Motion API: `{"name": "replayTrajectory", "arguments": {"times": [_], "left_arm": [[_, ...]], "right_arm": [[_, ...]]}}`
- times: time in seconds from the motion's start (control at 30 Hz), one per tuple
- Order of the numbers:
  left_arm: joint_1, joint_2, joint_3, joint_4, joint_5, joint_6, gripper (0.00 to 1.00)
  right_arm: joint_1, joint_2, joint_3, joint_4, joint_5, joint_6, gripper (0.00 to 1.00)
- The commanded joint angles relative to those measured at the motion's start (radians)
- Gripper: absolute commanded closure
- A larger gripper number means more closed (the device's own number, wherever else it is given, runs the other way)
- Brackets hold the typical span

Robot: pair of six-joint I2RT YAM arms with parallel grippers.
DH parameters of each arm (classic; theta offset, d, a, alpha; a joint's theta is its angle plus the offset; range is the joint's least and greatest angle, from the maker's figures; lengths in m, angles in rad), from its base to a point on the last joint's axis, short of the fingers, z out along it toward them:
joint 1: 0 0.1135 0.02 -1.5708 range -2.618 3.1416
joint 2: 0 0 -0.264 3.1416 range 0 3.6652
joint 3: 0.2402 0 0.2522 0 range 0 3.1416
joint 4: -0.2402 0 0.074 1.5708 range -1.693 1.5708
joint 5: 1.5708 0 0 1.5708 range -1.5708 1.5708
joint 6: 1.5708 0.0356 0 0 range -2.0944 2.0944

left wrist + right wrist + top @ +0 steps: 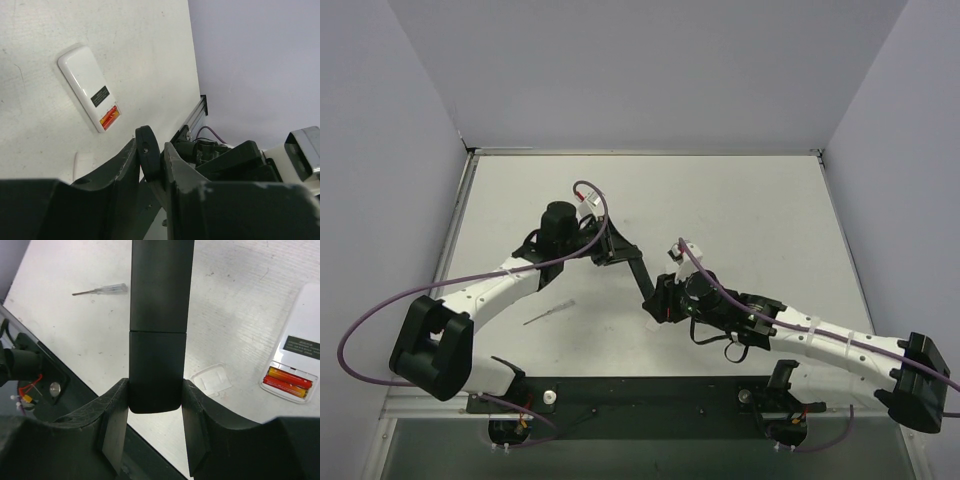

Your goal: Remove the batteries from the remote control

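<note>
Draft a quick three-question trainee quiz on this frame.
1. True or false: the left fingers and right fingers both clamp the slim black plastic bar.
2. The flat white remote's orange batteries are: A) loose beside it; B) in its open compartment; C) between the left fingers.
3. Fill in: the thin clear-handled tool lies on the ___.
Key: 1 true; 2 B; 3 white table.

Bright, even overhead light, faint soft shadows, whites slightly blown out, mild grain.
</note>
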State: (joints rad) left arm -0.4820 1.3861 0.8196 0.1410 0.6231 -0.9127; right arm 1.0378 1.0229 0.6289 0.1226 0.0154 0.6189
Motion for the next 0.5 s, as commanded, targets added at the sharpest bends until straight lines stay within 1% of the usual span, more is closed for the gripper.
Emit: {"name": "replayTrajectory", "arguments": {"times": [0.0, 0.07, 0.1, 0.17, 0.2, 0.23, 0.27, 0.3, 0.37, 0.4, 0.47], "left_arm": [[-0.001, 0.008, 0.047, -0.003, 0.009, 0.014, 0.81], [0.000, 0.017, 0.039, 0.025, 0.024, -0.008, 0.91], [0.000, 0.019, 0.035, 0.037, 0.041, -0.014, 1.00], [0.003, 0.019, 0.024, 0.077, 0.050, -0.028, 1.00], [0.006, 0.018, 0.016, 0.097, 0.059, -0.029, 1.00], [0.011, 0.014, 0.000, 0.142, 0.069, -0.029, 1.00], [0.023, 0.002, -0.005, 0.158, 0.069, -0.025, 1.00], [0.032, -0.005, -0.010, 0.166, 0.066, -0.019, 1.00], [0.055, -0.019, -0.019, 0.163, 0.055, 0.000, 1.00], [0.084, -0.021, -0.023, 0.167, 0.059, 0.000, 1.00], [0.117, -0.022, -0.055, 0.232, 0.099, -0.046, 1.00]], "right_arm": [[0.022, 0.020, 0.077, -0.052, 0.112, -0.035, 1.00], [0.024, 0.026, 0.080, -0.057, 0.115, -0.022, 0.98], [0.024, 0.028, 0.080, -0.064, 0.119, -0.018, 0.90], [0.024, 0.028, 0.083, -0.069, 0.124, 0.002, 0.76], [0.021, 0.025, 0.081, -0.069, 0.124, 0.008, 0.61], [0.021, 0.016, 0.075, -0.069, 0.121, 0.033, 0.53], [0.010, 0.008, 0.071, -0.064, 0.112, 0.041, 0.46], [0.005, 0.000, 0.063, -0.046, 0.101, 0.051, 0.37], [-0.018, -0.021, 0.046, -0.029, 0.066, 0.089, 0.30], [-0.033, -0.029, 0.038, -0.011, 0.048, 0.105, 0.28], [-0.068, -0.041, 0.011, 0.015, -0.035, 0.166, 0.26]]}}
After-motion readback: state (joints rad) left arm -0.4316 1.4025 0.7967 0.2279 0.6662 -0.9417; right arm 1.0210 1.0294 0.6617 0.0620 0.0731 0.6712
